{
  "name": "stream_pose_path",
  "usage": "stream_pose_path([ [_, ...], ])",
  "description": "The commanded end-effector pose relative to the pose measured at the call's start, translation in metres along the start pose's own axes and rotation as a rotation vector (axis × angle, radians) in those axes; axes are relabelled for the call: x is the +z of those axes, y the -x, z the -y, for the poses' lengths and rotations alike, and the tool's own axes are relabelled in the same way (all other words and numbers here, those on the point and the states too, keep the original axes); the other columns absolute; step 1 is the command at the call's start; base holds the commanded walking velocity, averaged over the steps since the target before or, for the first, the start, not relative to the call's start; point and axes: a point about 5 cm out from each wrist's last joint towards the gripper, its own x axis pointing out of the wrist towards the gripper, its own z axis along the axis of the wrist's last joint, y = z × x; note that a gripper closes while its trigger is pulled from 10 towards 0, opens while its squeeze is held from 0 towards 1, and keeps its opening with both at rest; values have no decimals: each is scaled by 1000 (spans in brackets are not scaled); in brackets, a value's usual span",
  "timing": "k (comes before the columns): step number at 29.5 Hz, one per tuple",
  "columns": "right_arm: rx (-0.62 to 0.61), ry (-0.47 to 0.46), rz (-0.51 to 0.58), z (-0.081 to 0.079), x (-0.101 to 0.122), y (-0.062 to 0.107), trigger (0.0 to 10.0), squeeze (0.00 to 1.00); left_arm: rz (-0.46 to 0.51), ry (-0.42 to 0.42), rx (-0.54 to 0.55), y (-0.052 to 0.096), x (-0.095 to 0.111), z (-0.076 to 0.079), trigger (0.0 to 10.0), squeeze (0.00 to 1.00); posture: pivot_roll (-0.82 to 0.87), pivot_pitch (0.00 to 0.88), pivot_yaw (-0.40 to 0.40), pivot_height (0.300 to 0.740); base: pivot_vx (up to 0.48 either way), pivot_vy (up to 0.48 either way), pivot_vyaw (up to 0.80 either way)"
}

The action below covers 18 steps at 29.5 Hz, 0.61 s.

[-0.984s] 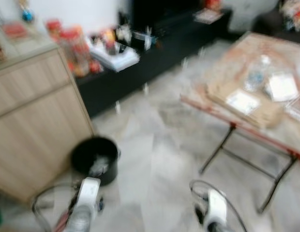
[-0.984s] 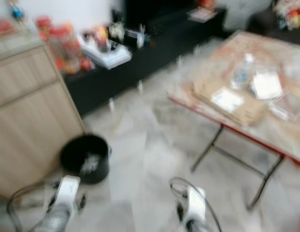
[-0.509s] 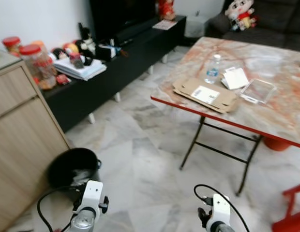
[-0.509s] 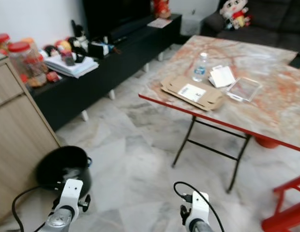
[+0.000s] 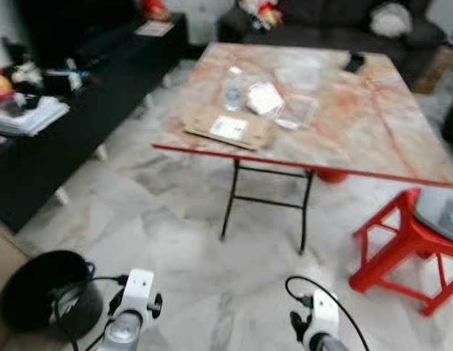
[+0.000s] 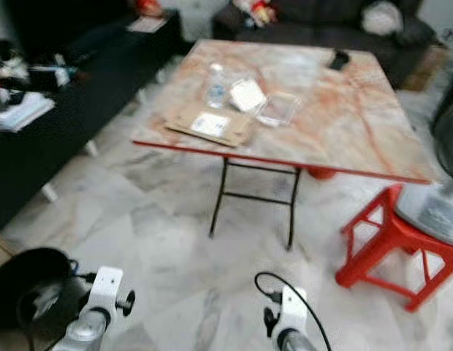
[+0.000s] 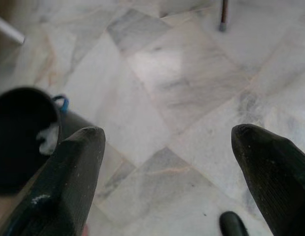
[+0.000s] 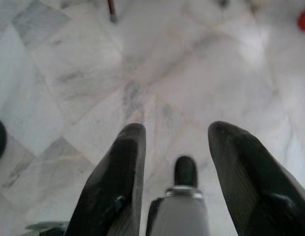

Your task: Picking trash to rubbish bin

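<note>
Grey marble floor [image 5: 175, 241] | round black plastic bin [image 5: 44, 292] lower left | left gripper [image 7: 167, 172] wide apart, empty | right gripper [image 8: 177, 162] parted, empty

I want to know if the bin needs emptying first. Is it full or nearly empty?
Nearly empty. The bin stands upright on the floor, and inside it lies just a bit of white trash against dark walls.

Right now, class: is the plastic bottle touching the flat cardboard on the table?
Cannot tell: in the blurred left eye view the plastic bottle stands just behind the flat cardboard.
</note>
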Motion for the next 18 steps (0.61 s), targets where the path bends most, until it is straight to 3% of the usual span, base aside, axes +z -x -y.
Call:
stream_pose_path([
  [1, -13, 5, 0, 5, 1, 1, 10000, 0, -10, -3, -12, 1, -3, 3, 10000, 0, 48, 48, 18, 740, 0, 0, -756],
  [7, -12, 3, 1, 4, 1, 0, 10000, 0, -16, -13, -17, 1, -4, 4, 10000, 0, 47, 49, 19, 740, 0, 0, -756],
  [18, -13, 0, 37, 4, 9, -1, 10000, 0, 0, -26, -13, 1, -1, 6, 10000, 0, 54, 45, 17, 740, 0, 0, 0],
])
